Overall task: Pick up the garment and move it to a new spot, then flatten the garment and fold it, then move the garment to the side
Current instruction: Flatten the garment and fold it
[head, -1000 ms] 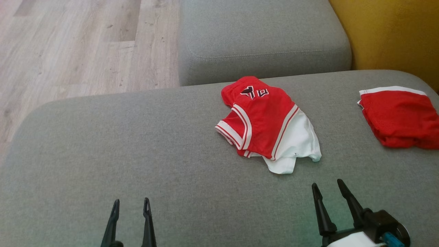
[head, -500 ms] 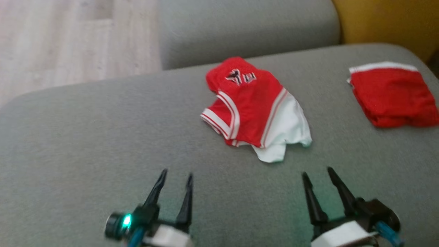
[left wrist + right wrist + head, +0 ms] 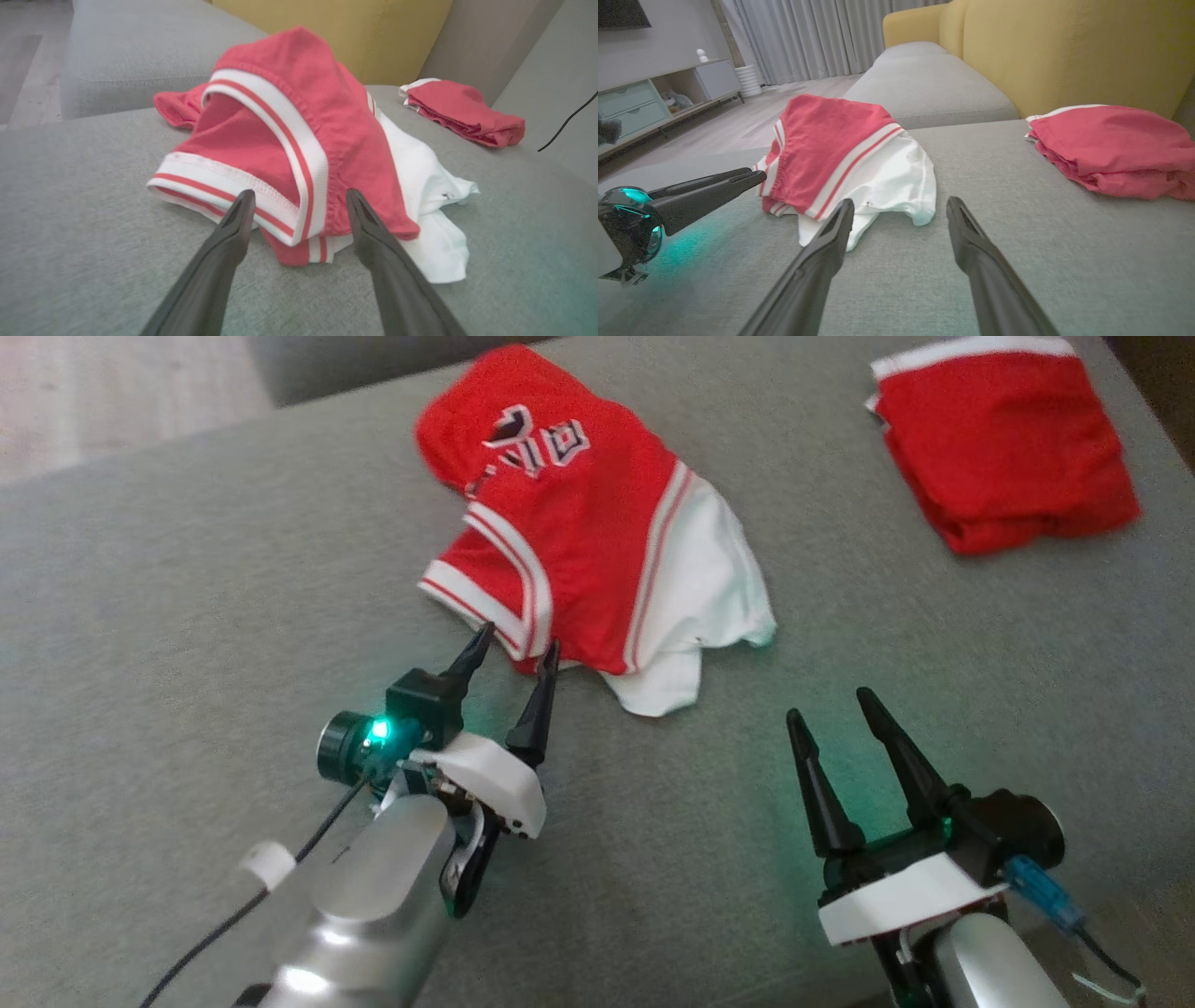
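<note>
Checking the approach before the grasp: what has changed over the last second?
The left gripper reached forward, open, to the striped near edge of the crumpled garment; nothing grasped yet. The view dipped closer. The right gripper stayed open, short of it; the folded red garment lay unmoved.

The garment (image 3: 579, 523) lies on the sofa seat (image 3: 187, 616), a folded cloth (image 3: 999, 439) to its right.

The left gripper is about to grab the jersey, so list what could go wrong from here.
1. The open left gripper straddles the bunched striped hem of the jersey; it may pinch several layers, or one, and lift it crumpled.
2. Its fingertips sit low by the sofa cushion and might snag the fabric.
3. The folded red garment lies close; a move rightward could disturb it.
</note>
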You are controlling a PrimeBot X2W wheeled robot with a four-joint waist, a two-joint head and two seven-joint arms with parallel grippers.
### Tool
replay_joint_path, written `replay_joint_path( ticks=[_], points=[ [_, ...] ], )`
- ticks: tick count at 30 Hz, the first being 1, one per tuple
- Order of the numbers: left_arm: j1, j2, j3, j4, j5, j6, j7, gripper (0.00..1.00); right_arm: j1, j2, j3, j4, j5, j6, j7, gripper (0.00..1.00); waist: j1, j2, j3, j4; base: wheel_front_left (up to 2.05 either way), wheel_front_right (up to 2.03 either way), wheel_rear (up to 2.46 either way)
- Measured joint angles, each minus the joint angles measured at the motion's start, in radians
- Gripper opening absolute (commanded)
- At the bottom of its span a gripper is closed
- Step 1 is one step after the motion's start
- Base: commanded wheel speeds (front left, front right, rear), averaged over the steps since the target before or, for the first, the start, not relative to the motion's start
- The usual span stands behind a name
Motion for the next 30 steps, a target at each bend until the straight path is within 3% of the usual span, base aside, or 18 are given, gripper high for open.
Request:
replay_joint_path(
  ticks=[5, 6, 7, 8, 12, 19, 24, 30],
  points=[
    [-0.049, 0.000, -0.061, 0.099, -0.041, 0.010, 0.008, 1.00, -0.010, 0.001, 0.003, 0.000, 0.007, 0.000, 0.000, 1.00, -0.0001, 0.0000, 0.045, -0.058, 0.00, 0.00, 0.00],
    [-0.057, 0.000, -0.067, 0.111, -0.041, 0.011, 0.005, 0.70, -0.014, 0.002, 0.003, 0.000, 0.007, 0.000, 0.000, 1.00, -0.0001, 0.0000, 0.051, -0.066, 0.00, 0.00, 0.00],
    [-0.066, 0.000, -0.071, 0.114, -0.041, 0.018, -0.003, 0.28, -0.018, 0.002, 0.003, 0.000, 0.007, 0.000, 0.000, 1.00, -0.0002, 0.0000, 0.056, -0.073, 0.00, 0.00, 0.00],
    [-0.076, 0.000, -0.078, 0.114, -0.040, 0.022, -0.008, 0.00, -0.020, 0.002, 0.003, 0.000, 0.008, 0.000, 0.000, 1.00, -0.0001, 0.0000, 0.060, -0.079, 0.00, 0.00, 0.00],
    [-0.110, 0.000, -0.109, 0.082, -0.023, 0.022, -0.021, 0.00, -0.020, 0.004, 0.002, 0.002, 0.008, 0.000, 0.000, 1.00, -0.0002, 0.0000, 0.053, -0.086, 0.00, 0.00, 0.00],
    [-0.184, 0.000, -0.120, -0.140, 0.057, -0.007, -0.021, 0.00, -0.015, 0.008, 0.001, 0.012, 0.008, 0.000, 0.000, 1.00, -0.0003, 0.0000, -0.002, -0.073, 0.00, 0.00, 0.00],
    [-0.370, -0.002, -0.106, -0.185, 0.064, -0.056, -0.023, 0.00, 0.001, 0.009, 0.002, 0.019, 0.008, 0.000, 0.000, 1.00, -0.0004, 0.0000, -0.062, -0.064, 0.00, 0.00, 0.00],
    [-0.607, -0.005, -0.007, -0.238, 0.027, -0.091, -0.030, 0.00, 0.041, 0.009, -0.008, 0.021, 0.008, 0.000, 0.000, 1.00, -0.0004, 0.0000, -0.105, -0.032, 0.00, 0.00, 0.00]
  ],
)
